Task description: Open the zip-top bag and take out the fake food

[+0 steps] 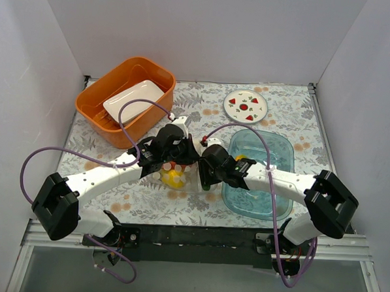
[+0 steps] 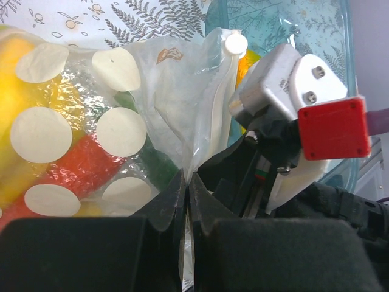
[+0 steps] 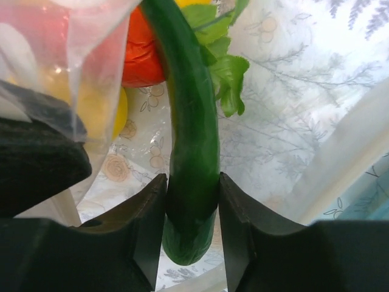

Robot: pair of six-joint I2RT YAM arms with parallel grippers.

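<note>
The zip-top bag (image 2: pixel 164 97), clear with white dots, lies in the middle of the table (image 1: pixel 180 178). My left gripper (image 2: pixel 187 182) is shut on a fold of its plastic near the opening. A long red pepper (image 2: pixel 73 167) and a yellow piece (image 2: pixel 9 91) show through the bag. My right gripper (image 3: pixel 192 182) is shut on a long green vegetable (image 3: pixel 188 121), which reaches up toward the bag's mouth. A red-orange tomato (image 3: pixel 141 58), green leaves (image 3: pixel 226 76) and a yellow piece (image 3: pixel 112 109) lie by its far end. In the top view both grippers, left (image 1: pixel 181 160) and right (image 1: pixel 205 173), meet over the bag.
A clear blue tray (image 1: pixel 279 157) stands just right of the bag, under the right arm. An orange bin (image 1: pixel 92 104) holding a white dish is at the back left. A white round plate printed with strawberries (image 1: pixel 246 107) lies at the back.
</note>
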